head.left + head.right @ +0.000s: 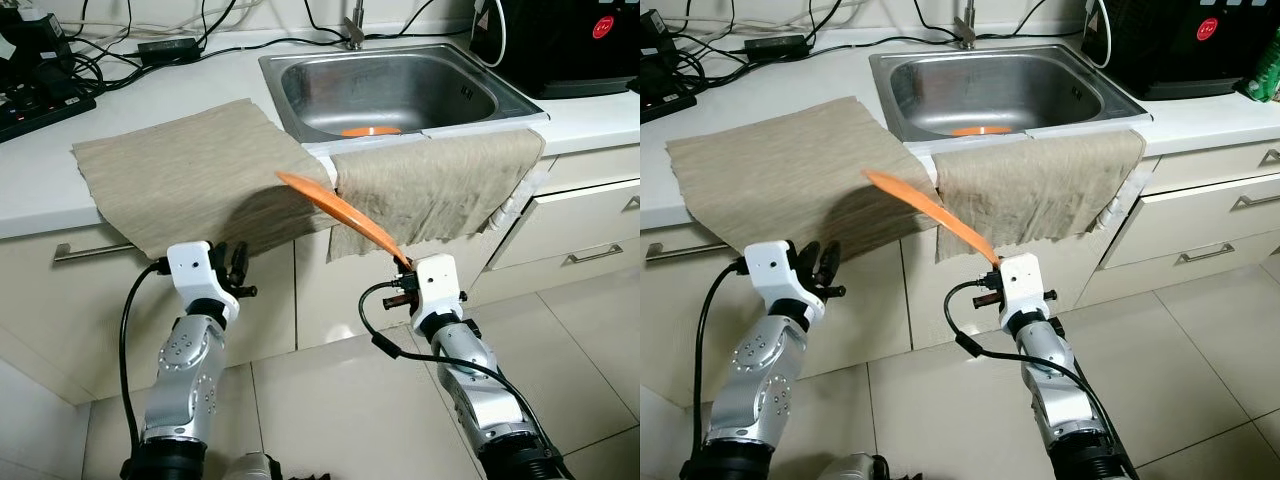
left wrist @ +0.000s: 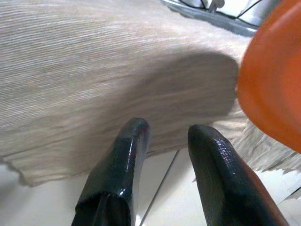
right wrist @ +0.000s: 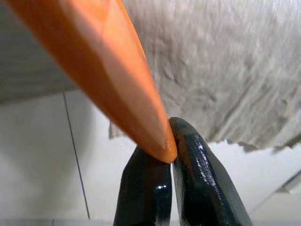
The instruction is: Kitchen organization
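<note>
Orange plastic, a thin flat plate (image 1: pixel 340 212) seen edge-on, is pinched by its rim in the right tool (image 1: pixel 404 268), whose fingers are closed on it; it slants up toward the table (image 1: pixel 40 190) edge. A second orange item (image 1: pixel 371 131) in the steel sink (image 1: pixel 300 90) is half hidden by the rim. Two beige cloths (image 1: pixel 190 170) drape over the table front. The left tool (image 1: pixel 238 262), slightly parted and empty, is raised below the left cloth.
</note>
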`<state>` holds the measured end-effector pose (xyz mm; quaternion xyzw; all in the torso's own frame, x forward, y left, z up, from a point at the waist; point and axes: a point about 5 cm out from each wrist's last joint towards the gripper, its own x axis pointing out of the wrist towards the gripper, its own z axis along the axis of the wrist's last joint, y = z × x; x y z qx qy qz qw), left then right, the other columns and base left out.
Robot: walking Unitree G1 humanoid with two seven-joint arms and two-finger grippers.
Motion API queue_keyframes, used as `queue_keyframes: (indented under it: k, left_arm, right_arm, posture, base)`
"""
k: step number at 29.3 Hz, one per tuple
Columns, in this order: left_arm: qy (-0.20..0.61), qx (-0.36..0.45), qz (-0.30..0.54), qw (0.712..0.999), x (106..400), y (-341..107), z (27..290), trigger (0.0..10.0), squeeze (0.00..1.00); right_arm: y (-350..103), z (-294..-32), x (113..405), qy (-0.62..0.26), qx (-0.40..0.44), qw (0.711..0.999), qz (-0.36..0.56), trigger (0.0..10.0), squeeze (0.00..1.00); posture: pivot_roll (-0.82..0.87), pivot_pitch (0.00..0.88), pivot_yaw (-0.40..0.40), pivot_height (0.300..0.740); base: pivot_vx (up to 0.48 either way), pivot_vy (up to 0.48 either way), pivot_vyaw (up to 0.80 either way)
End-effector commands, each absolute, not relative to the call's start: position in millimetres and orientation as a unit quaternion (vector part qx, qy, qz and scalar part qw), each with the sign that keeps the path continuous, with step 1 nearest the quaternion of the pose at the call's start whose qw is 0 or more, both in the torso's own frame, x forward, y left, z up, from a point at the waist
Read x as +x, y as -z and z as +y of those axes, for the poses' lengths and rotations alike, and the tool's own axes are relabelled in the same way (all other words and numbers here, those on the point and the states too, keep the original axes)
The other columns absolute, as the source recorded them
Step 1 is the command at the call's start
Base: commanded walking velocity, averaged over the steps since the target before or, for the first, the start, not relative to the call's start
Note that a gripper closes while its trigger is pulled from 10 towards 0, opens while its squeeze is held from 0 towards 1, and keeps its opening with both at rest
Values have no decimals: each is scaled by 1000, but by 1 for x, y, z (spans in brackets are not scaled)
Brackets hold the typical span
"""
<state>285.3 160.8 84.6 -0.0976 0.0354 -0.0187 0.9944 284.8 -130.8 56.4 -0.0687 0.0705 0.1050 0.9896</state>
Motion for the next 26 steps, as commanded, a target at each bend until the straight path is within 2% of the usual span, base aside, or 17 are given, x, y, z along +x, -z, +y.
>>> queue_keyframes:
  k: [1,17,26]
  left_arm:
    - [13,-91,42,995,284,-81,162,10000,0]
    - [6,-95,50,994,283,-77,165,10000,0]
    - [-2,-86,68,994,279,-65,168,10000,0]
  right_arm:
    - [-59,-134,286,-97,-67,991,59,0,0]
    - [-60,-135,288,-91,-65,992,56,0,0]
    - [-45,-142,283,-81,-76,991,78,0,0]
  posture:
    - [55,0,-4,740]
    - [56,0,-3,740]
    - [54,0,-3,740]
  base:
    - [0,0,0]
    - [0,0,0]
    - [0,0,0]
